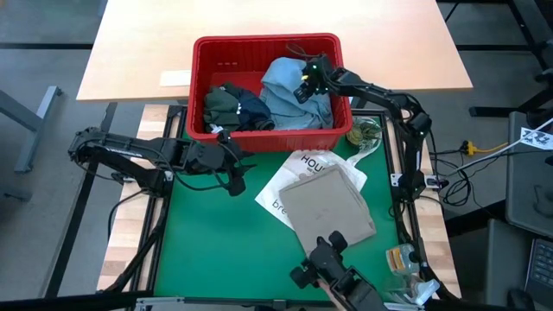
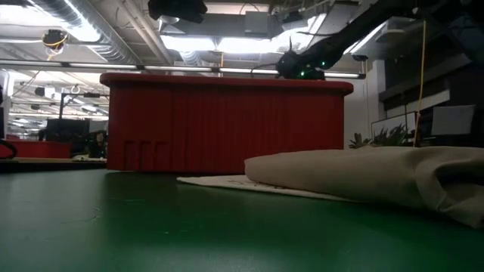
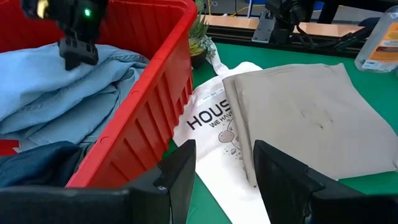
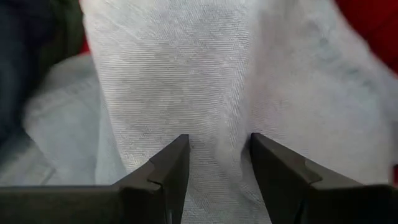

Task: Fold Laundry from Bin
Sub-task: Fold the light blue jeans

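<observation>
We see the red bin at the far edge of the green mat, holding a light blue shirt, a dark olive garment and navy shorts. Just in front, a folded beige garment lies on a white tote bag. A small plant sits beside the bin. The right gripper reaches into the bin, fingers apart just over the blue shirt. The left gripper hovers outside the bin's near wall, fingers apart, empty.
</observation>
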`<state>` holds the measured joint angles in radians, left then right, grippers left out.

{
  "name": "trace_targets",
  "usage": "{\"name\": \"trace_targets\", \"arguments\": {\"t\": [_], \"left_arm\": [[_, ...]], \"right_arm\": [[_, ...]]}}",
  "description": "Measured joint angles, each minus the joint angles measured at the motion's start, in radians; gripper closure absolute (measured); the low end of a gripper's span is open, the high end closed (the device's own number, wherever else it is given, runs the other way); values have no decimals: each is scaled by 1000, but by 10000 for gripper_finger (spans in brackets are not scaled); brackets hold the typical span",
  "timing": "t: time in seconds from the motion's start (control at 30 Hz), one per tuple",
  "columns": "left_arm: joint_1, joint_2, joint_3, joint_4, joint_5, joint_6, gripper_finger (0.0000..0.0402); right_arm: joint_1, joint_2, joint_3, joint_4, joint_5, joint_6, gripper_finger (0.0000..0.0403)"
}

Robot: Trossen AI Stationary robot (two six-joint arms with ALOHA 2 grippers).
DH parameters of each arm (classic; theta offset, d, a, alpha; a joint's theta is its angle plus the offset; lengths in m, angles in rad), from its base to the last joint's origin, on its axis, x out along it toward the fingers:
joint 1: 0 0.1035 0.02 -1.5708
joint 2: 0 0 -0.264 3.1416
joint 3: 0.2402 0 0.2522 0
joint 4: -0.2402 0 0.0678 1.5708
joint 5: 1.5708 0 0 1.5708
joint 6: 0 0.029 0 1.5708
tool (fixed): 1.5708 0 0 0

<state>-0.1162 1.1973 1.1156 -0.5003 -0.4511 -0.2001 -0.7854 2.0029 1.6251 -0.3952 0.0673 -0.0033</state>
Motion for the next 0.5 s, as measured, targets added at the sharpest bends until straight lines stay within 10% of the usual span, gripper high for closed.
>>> {"name": "trace_targets", "arguments": {"t": [0.27, 0.5], "left_arm": [[0, 0, 0, 0, 0, 0, 246], [0, 0, 0, 0, 0, 0, 246]], "right_arm": [[-1, 33, 0, 2, 2, 0, 244], [-1, 33, 0, 5, 5, -1, 340]]}}
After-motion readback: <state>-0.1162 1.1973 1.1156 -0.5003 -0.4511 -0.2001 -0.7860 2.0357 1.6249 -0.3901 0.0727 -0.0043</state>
